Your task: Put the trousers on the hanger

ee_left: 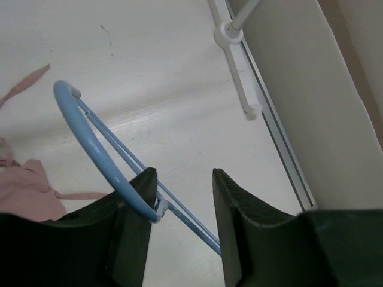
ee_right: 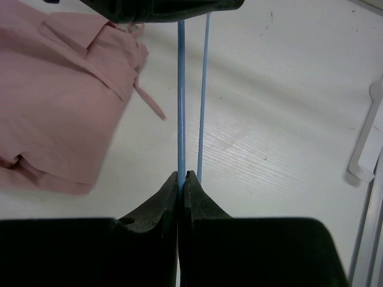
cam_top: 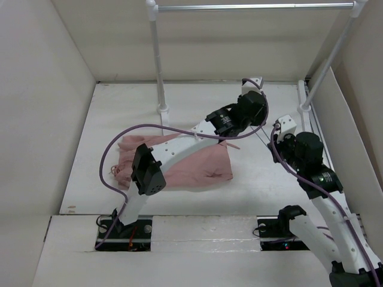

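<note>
Pink, soft-fabric trousers [cam_top: 197, 167] lie crumpled on the white table [cam_top: 119, 113], under the left arm's forearm and to the left of the left gripper [ee_left: 184, 179]. A thin pink drawstring [ee_right: 149, 101] trails from the trousers toward the grippers. The left gripper's black fingers [ee_left: 134, 227] stand spread. The thin pale blue wire hanger [ee_left: 90, 140] runs through the gap between them. Its curved corner rests against the inner face of the left-hand finger, while the right-hand finger stands clear of the wire. Further right, the right gripper [ee_right: 181, 176] has its jaws pressed together on one of the hanger's two straight wires, pinching it at the very tips. The second wire passes just beside the tips, on their right. Both wires run straight ahead to the left gripper. Off to the right of both grippers stands the white foot of the garment rail [ee_left: 230, 33], against the wall.
</note>
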Robot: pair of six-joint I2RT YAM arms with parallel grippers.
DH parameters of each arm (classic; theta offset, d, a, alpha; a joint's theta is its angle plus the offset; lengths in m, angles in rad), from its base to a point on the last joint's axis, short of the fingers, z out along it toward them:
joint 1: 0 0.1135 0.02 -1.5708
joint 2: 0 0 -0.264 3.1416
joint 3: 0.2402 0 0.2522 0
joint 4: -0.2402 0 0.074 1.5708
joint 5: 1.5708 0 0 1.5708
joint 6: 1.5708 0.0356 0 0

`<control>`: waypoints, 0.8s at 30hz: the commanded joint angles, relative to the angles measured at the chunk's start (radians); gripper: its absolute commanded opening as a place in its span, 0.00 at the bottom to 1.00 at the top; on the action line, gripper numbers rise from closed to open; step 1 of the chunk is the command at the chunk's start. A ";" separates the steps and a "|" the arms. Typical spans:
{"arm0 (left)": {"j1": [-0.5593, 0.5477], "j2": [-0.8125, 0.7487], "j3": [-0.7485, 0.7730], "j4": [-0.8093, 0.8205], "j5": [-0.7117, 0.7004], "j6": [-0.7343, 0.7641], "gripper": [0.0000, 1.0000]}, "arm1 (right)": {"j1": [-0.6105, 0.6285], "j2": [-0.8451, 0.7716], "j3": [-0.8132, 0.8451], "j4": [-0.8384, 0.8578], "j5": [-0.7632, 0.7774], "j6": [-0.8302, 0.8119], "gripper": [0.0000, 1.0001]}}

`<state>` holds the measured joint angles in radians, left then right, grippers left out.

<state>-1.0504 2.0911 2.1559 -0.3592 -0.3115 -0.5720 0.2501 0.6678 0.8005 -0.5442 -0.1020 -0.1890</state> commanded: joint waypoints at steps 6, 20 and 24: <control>-0.003 0.009 0.064 -0.004 -0.020 0.011 0.10 | 0.089 0.013 0.035 -0.005 0.197 0.042 0.00; -0.003 -0.158 -0.284 0.158 0.063 -0.121 0.00 | 0.130 0.029 0.100 -0.103 0.122 0.033 0.61; -0.003 -0.204 -0.387 0.207 0.077 -0.202 0.00 | 0.107 0.029 0.126 -0.143 -0.006 0.029 0.60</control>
<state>-1.0481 1.9934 1.8095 -0.2539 -0.2573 -0.7002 0.3672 0.7021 0.8631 -0.6621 -0.0071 -0.1478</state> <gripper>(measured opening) 0.039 0.606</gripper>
